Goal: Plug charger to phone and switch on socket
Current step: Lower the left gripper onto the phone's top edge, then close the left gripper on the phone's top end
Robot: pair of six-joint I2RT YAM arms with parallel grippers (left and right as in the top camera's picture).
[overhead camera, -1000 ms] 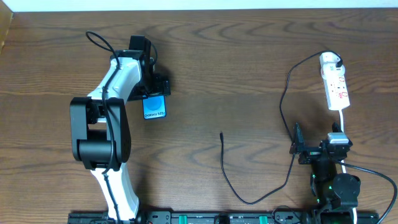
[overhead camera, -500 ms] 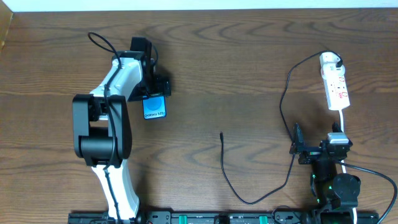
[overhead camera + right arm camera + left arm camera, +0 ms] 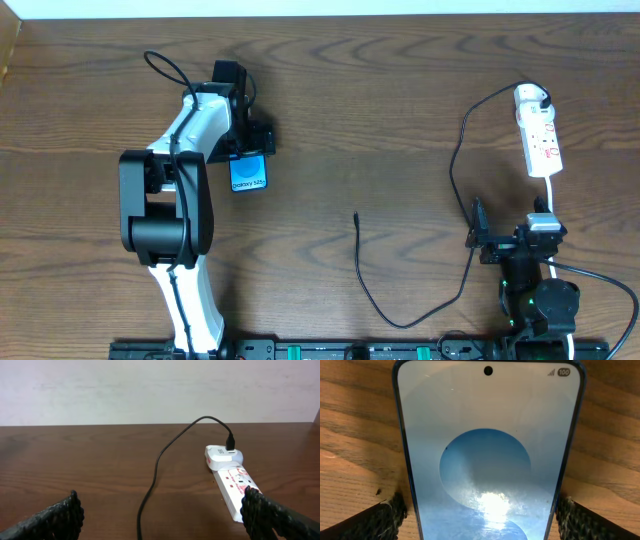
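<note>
The phone (image 3: pixel 250 176), with a blue screen, lies flat at the table's left; it fills the left wrist view (image 3: pixel 487 435). My left gripper (image 3: pixel 249 148) is open and straddles its middle, with a finger on each side and a thin gap of wood showing (image 3: pixel 480 515). The charger's black cable (image 3: pixel 458 170) runs from its white plug head (image 3: pixel 530 97), which is seated in the socket strip (image 3: pixel 545 145), down to a free tip (image 3: pixel 357 215) at mid-table. My right gripper (image 3: pixel 513 238) is open and empty, short of the strip (image 3: pixel 232 485) and over the cable (image 3: pixel 150 490).
The power strip's thick white cord (image 3: pixel 551 190) runs down toward my right arm. The cable loops low near the front edge (image 3: pixel 400 322). A pale wall lies beyond the table's far edge (image 3: pixel 150 390).
My left arm has shifted very slightly to the right over the phone. The phone, the cable and the right arm have not moved.
</note>
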